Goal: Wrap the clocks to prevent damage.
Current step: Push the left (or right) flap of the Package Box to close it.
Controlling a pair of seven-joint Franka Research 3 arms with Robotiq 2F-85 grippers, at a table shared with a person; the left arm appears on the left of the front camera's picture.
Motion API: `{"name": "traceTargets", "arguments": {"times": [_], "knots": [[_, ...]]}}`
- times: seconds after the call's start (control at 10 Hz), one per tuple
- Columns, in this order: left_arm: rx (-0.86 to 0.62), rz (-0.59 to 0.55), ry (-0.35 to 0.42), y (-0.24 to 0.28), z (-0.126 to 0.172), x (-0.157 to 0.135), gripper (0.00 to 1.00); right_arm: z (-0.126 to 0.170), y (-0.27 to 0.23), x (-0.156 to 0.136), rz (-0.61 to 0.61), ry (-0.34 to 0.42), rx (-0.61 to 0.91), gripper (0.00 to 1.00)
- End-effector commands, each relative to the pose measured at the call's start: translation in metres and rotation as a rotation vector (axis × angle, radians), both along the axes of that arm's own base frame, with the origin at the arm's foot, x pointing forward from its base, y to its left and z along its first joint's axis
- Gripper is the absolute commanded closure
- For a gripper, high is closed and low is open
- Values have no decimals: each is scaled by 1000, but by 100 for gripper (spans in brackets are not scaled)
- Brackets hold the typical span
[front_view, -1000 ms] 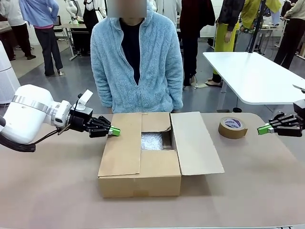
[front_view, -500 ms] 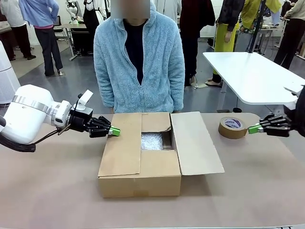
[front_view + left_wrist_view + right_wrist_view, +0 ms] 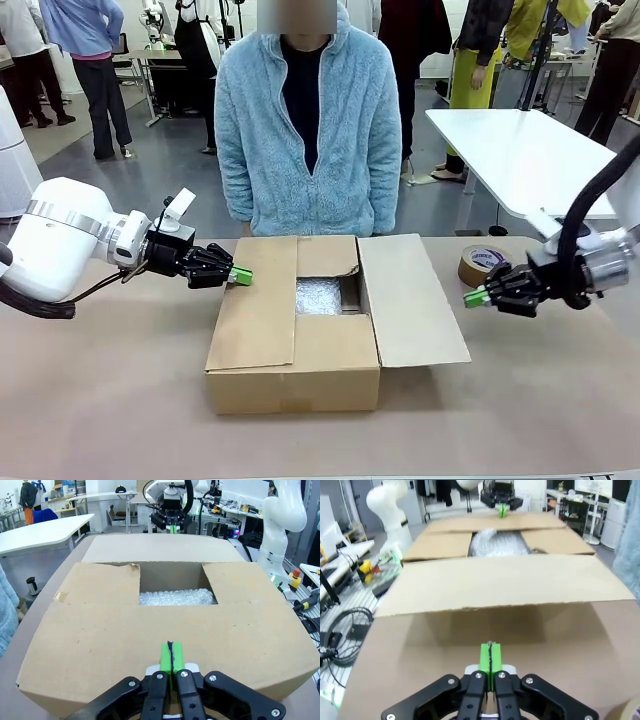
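- bubble-wrapped clocks sit inside the open cardboard box, cushioned against knocks
- left gripper clenched and empty, tip at the left flap, probably to hold it down
- right gripper pinched closed too, holding nothing, near the right flap

Bright, even overhead light leaves a soft shadow beneath the box flap. The right wrist view is blurred. Both wrist views bow at the edges.
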State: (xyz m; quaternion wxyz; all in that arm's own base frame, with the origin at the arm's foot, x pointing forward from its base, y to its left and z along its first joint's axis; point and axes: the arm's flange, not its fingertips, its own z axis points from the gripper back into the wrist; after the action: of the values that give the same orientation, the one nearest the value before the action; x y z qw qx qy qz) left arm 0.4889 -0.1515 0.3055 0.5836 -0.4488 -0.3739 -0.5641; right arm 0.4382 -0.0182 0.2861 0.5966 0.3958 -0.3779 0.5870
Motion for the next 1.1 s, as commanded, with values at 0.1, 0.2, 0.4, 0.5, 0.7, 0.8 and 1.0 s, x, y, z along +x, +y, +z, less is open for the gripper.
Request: {"name": "traceTargets", "arguments": {"times": [0.1,0.2,0.4,0.5,0.7,0.8,1.0], "knots": [[-4,4,1,-2,-3,0,100,-27,32,2,1,-12,15,99],[-4,4,1,-2,-3,0,100,-29,41,4,3,16,69,99],[-4,4,1,-2,-3,0,100,-29,47,-1,-2,48,186,99],[-4,4,1,-2,-3,0,100,-24,45,1,-24,52,256,99],[-4,4,1,-2,-3,0,100,-19,43,-5,-37,60,360,99],[-4,4,1,-2,-3,0,100,-17,48,-4,-65,43,388,99],[-4,4,1,-2,-3,0,100,-14,68,-6,-70,59,445,99]]}}
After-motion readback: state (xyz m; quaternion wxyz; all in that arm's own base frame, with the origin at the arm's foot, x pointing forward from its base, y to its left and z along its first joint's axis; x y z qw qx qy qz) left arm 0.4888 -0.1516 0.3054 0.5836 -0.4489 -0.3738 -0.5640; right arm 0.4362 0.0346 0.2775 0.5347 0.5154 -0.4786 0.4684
